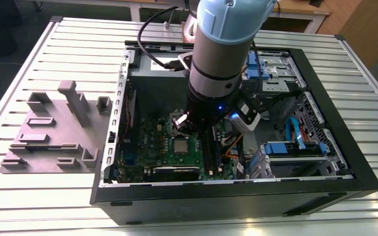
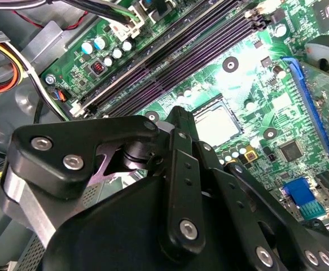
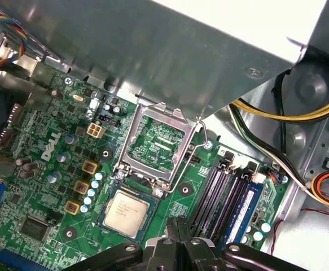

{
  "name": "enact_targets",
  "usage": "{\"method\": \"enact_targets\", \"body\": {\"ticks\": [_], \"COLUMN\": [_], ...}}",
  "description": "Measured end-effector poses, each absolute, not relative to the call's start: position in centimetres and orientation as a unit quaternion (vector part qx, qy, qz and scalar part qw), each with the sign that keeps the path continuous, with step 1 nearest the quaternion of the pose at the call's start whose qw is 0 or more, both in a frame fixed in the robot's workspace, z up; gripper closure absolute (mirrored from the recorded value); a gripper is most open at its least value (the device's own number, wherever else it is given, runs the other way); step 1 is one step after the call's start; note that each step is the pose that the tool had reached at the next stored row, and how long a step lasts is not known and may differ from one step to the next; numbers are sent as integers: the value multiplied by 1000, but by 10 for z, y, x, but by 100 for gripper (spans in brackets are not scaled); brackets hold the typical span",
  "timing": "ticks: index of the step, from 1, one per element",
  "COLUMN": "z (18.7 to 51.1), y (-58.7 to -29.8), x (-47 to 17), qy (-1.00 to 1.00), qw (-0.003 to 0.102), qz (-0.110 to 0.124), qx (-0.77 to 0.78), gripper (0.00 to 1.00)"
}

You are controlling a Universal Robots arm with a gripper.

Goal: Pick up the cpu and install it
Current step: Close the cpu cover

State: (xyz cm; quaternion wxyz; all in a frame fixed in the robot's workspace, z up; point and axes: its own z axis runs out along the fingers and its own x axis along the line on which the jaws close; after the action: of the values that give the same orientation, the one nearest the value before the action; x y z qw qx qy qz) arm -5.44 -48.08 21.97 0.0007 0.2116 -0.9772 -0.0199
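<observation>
Note that the cpu (image 3: 129, 210) lies flat in its socket, mid-motherboard (image 3: 181, 192). The claw (image 3: 178, 226) hovers just beside it, fingers together, holding nothing. The hinged socket frame (image 3: 156, 144) stands open, not yet latched.

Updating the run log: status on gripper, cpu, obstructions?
Gripper over the motherboard, near the cpu, not holding it. Cpu lies flat on the motherboard. Socket frame hinged open, off the cpu.

A ribbed, pale metal table (image 1: 45, 206) under even light — behind it stand a light wooden desk (image 1: 297, 11) and a brown wooden cabinet (image 1: 363, 29).
</observation>
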Motion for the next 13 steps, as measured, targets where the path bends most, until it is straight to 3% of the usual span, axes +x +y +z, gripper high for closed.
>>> {"method": "enact_targets", "body": {"ticks": [13], "z": [213], "y": [-467], "x": [-54], "qy": [-977], "qw": [1], "qz": [-20], "qx": [212], "gripper": [90]}}
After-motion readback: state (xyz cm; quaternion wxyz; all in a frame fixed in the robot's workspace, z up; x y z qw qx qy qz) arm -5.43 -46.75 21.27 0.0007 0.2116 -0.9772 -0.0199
